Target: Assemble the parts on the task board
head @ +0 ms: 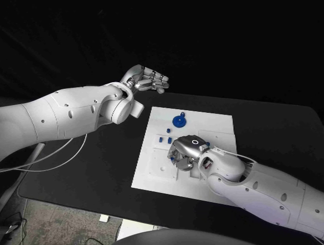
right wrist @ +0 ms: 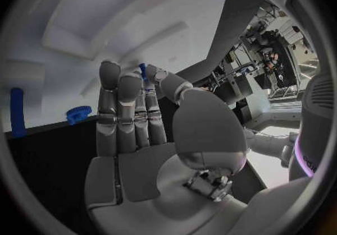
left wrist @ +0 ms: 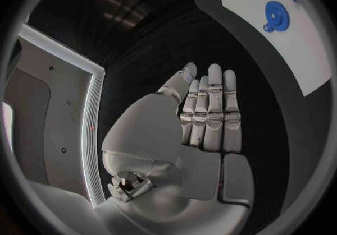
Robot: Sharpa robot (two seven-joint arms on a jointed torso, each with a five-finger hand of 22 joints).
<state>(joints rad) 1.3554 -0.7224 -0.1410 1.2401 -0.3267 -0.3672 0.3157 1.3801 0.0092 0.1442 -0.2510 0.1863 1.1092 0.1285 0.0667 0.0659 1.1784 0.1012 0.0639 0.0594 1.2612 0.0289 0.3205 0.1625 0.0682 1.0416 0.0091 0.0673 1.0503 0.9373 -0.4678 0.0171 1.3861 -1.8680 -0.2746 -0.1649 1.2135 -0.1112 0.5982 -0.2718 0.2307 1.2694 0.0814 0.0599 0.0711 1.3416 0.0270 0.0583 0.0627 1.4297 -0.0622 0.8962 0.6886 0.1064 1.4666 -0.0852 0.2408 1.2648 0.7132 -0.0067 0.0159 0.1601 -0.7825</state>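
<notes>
Task board lies flat mid-bench, white plate on black.

Left hand hangs in the air beyond the board's far left corner, well apart from it, touching nothing. In the left wrist view the left hand's fingers are straight and side by side, palm bare, nothing held.

Right hand is down over the board's middle, toward its near half, palm facing the plate. In the right wrist view the right hand's fingers are curled toward the thumb, close to the board surface, and a thin blue pin sticks up at the fingertips, between the thumb and the neighbouring finger. Looks pinched, but contact isn't clear; can't tell for sure whether the right hand holds it.

Parts on the board:
- blue round disc in the board's far left area, beyond the right hand; same disc shows in the left wrist view.
- two short blue pieces just beside the right hand, on the board's left side.
- small blue bits at the right hand's near-left edge, partly hidden by the fingers.
- in the right wrist view, a blue bar and a blue ribbed piece near the board's edge.
</notes>
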